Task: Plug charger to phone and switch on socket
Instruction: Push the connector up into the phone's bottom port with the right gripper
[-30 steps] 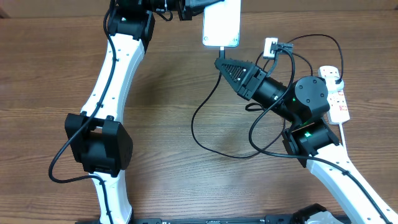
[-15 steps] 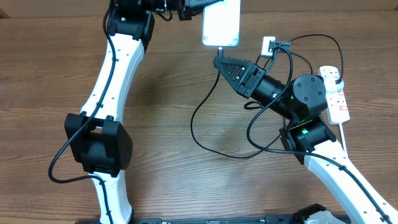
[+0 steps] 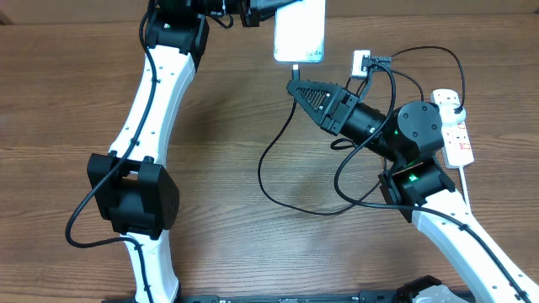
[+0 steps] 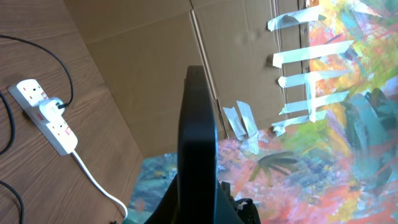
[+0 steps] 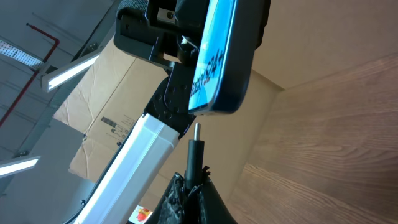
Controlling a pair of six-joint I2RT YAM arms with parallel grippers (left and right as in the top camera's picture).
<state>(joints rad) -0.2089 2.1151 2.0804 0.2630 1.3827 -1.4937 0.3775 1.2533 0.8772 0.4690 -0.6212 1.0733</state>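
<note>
Right end effector has edged up-left, clamped on the charger; its tip is seemingly just short of the port. Left end effector grips the phone raised, presenting that port.

Brown wooden table; white socket lies near its right edge; charger cable loops across the middle.

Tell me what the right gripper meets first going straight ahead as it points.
Most likely the bottom edge of the phone: the charger tip shut in the right gripper sits just short of it. Depth and exact alignment are unclear.
</note>
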